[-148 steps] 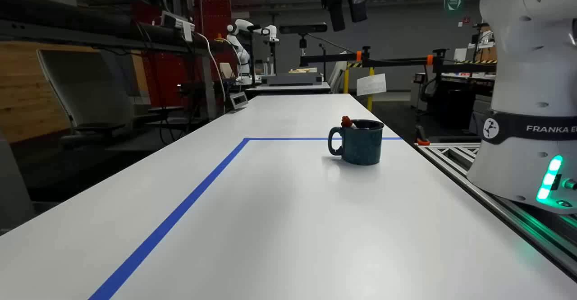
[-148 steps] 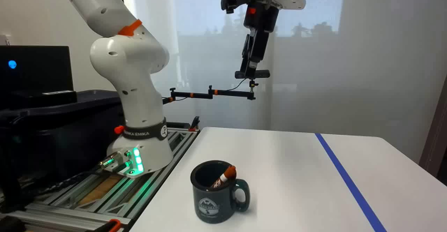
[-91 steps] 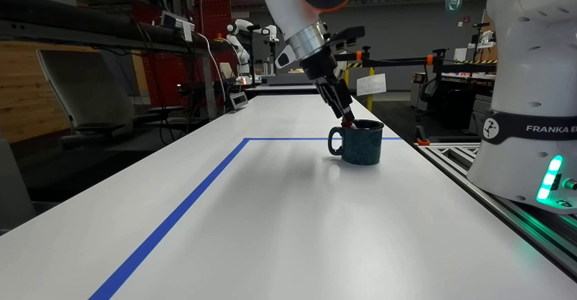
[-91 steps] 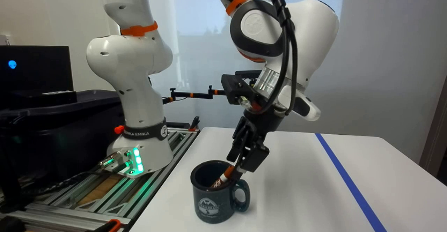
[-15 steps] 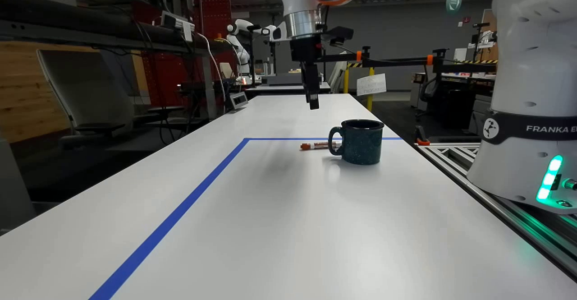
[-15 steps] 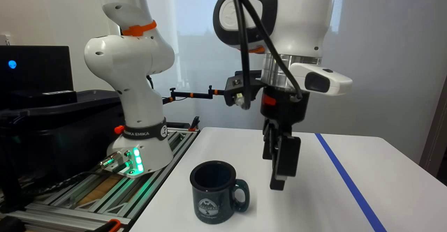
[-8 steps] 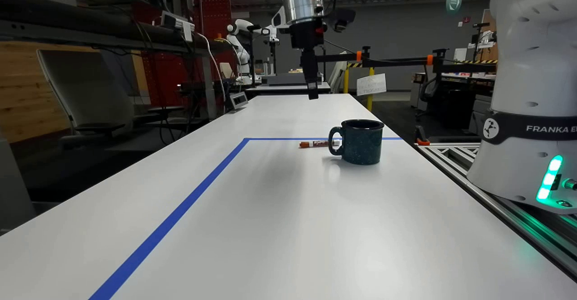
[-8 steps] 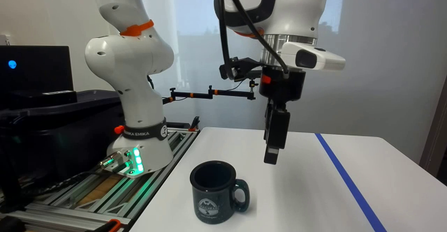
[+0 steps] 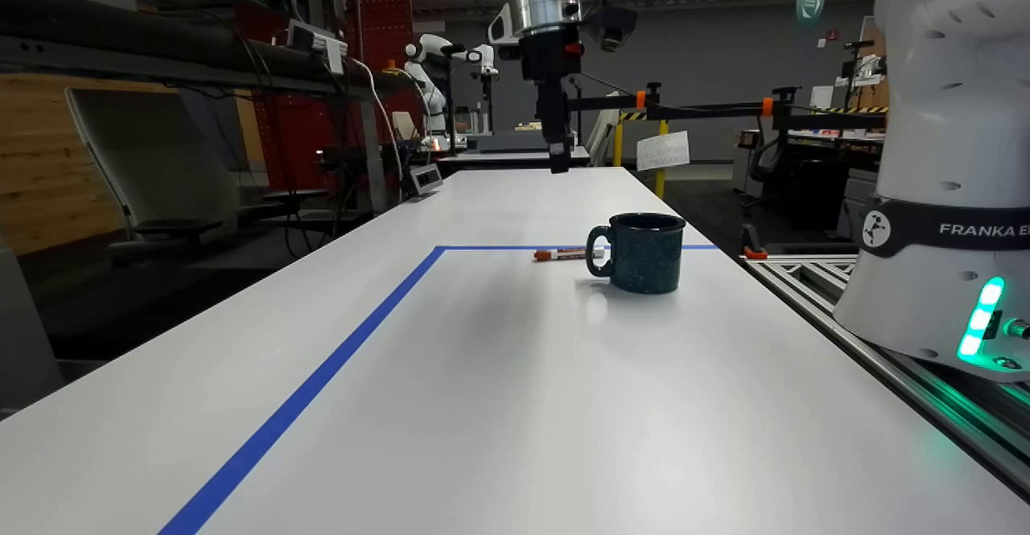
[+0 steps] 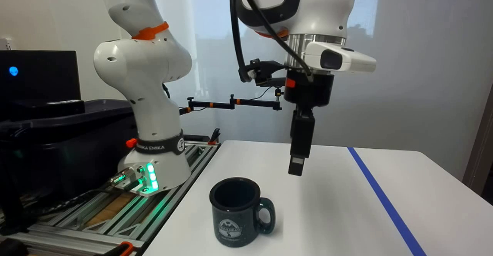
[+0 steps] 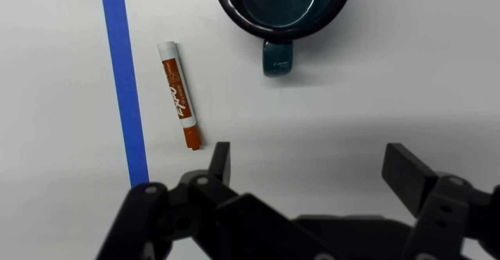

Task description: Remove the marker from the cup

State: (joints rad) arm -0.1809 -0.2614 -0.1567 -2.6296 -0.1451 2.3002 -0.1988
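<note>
The marker (image 11: 177, 92), white with a reddish-brown label and cap, lies flat on the table beside the cup in the wrist view. In an exterior view the marker (image 9: 563, 254) is partly behind the cup's handle. The dark teal cup (image 9: 646, 253) stands upright; its visible inside holds nothing in the wrist view (image 11: 279, 6) and in an exterior view (image 10: 235, 217). My gripper (image 11: 306, 152) is open, with nothing between its fingers. It hangs well above the table, off the cup's handle side, and shows in both exterior views (image 9: 558, 166) (image 10: 296, 167).
Blue tape (image 11: 123, 76) runs on the white table (image 9: 483, 398) close along the marker. A rail frame (image 10: 88, 225) and the arm's base (image 10: 158, 171) border the table. A camera on a jointed stand (image 10: 254, 102) is behind the arm.
The marker was in the cup earlier and now lies on the table. Over the last second my gripper has risen, and the marker has shifted slightly toward the blue tape. The cup has not moved.
</note>
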